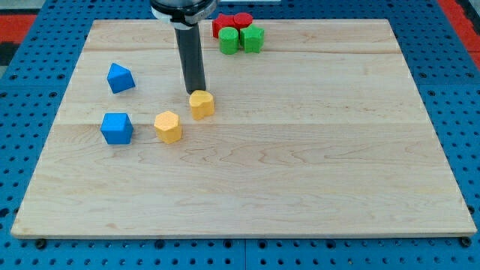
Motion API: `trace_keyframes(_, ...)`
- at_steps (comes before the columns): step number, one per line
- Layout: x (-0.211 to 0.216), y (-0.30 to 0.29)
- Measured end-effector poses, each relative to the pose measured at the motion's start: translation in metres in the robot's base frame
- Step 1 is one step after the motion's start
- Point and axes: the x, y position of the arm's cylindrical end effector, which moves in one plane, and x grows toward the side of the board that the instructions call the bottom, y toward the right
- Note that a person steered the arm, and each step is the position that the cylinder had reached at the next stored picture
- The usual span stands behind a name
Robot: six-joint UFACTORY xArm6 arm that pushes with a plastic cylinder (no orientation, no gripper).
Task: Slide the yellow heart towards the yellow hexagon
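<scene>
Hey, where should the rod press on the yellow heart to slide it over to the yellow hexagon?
No gripping here, only pushing. Press on the yellow heart's side facing the view's upper right, away from the yellow hexagon, which sits close by to its lower left. My tip is just above the heart's top edge, so it likely needs shifting slightly right first.

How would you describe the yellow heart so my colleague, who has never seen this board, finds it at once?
On the wooden board, look to the left half, where the dark rod comes down from the view's top. The yellow heart sits right at my tip, just below it. Unlike the yellow hexagon down-left, it has a notched top.
</scene>
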Motion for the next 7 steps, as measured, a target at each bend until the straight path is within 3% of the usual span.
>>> trace_keyframes(2, 0.018, 0.03)
trace_keyframes(7, 0.03, 0.027)
